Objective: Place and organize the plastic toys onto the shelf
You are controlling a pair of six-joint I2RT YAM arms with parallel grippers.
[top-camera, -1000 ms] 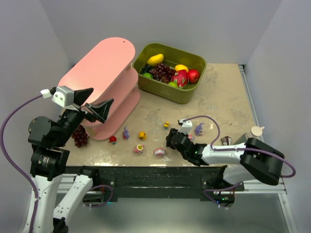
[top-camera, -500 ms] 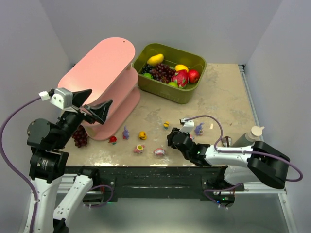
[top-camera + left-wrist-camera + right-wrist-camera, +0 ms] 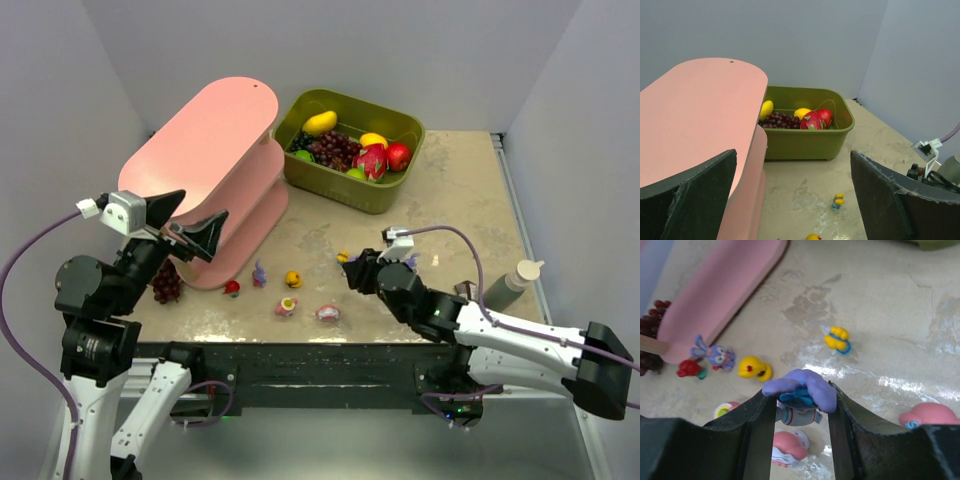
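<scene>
Plastic toys [image 3: 293, 279] lie scattered on the table [image 3: 450, 190] in the top view, btwn the shelf [image 3: 210, 130] and the right gripper [image 3: 362, 270]. The left gripper [image 3: 190, 225] hangs wide open and empty, just in front of the shelf. Left wrist: we see the shelf top at left and a yellow-blue toy [image 3: 838, 201] on the table below. Right wrist: the gripper is part closed, pinching a purple toy [image 3: 807, 385] btwn its fingers [image 3: 760, 430].
</scene>
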